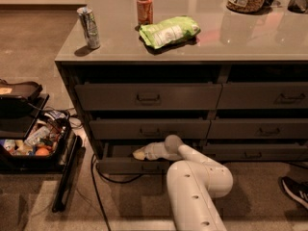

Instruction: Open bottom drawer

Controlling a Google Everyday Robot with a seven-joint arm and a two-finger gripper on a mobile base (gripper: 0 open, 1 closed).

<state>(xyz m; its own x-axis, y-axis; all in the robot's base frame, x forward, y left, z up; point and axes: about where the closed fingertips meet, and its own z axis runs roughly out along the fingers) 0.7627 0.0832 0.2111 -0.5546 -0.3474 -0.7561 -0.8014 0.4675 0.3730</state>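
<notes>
Camera view puts my gripper [140,153] low at the left stack, just above the slim front of the bottom drawer [120,166], which stands a little proud of the drawers above. Clamped or apart, I cannot tell.

Colleague: How do you pull?

Me: Straight toward the near side, level and slow. That matte grey-brown panel is thin and its bar handle [150,168] small, so I judge a skewed tug could slip.
</notes>
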